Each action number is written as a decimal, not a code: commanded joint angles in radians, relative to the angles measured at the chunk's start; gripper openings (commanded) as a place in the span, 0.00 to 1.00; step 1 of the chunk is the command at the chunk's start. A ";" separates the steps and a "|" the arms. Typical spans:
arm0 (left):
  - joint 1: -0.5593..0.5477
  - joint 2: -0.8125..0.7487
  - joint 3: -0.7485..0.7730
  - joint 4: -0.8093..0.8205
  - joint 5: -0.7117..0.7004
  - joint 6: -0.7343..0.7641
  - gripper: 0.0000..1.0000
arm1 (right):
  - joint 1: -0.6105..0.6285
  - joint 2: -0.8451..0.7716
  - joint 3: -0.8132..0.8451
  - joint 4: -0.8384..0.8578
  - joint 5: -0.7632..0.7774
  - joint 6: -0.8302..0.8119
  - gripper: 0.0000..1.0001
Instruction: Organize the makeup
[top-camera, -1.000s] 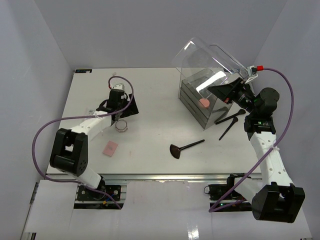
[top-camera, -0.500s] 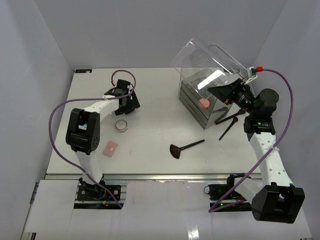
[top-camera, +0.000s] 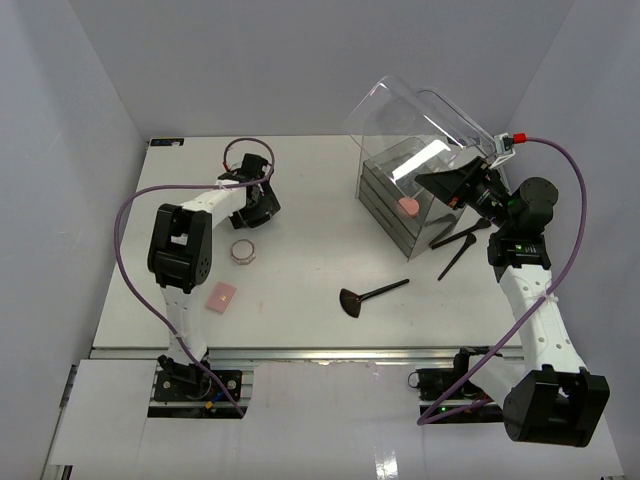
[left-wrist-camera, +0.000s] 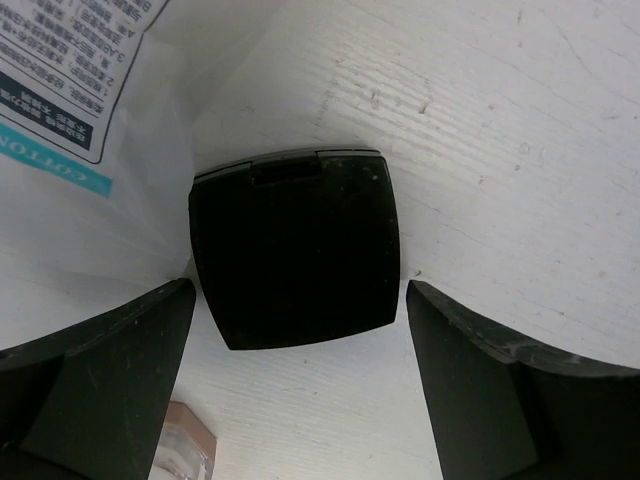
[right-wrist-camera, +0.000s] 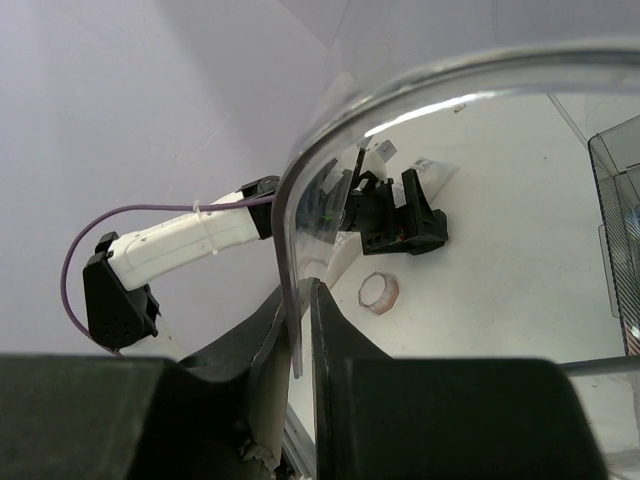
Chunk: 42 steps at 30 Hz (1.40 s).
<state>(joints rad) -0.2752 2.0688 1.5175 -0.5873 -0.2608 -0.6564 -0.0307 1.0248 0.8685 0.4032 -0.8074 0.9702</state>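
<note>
pale lilac walls (top-camera: 300, 60) enclose a white table (top-camera: 310, 215) (evenly lit).

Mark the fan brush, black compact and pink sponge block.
fan brush (top-camera: 351, 303), top external view, on the fan head.
black compact (left-wrist-camera: 295, 245), left wrist view, middle of the lid.
pink sponge block (top-camera: 221, 295), top external view, centre of top face.

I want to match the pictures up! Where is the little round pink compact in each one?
Top external: the round pink compact lies on the table, just below the open left gripper.
Left wrist: a pinkish bit at the bottom edge may be it; I cannot be sure.
Right wrist: seen through the clear lid, just below the left gripper, at.
Shared landmark: the left gripper.
</note>
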 joint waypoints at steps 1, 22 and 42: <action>0.004 0.013 0.046 -0.033 -0.034 -0.025 0.93 | 0.003 -0.033 0.001 0.103 -0.034 0.022 0.16; -0.110 -0.419 -0.330 0.411 0.348 0.145 0.18 | 0.003 -0.047 -0.002 0.103 -0.034 0.019 0.16; -0.418 -0.323 -0.523 1.530 0.519 0.219 0.15 | -0.002 -0.048 0.038 0.120 -0.049 0.064 0.16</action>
<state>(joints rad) -0.6421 1.6784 0.9145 0.6960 0.2583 -0.4593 -0.0334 1.0130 0.8562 0.4214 -0.8074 0.9951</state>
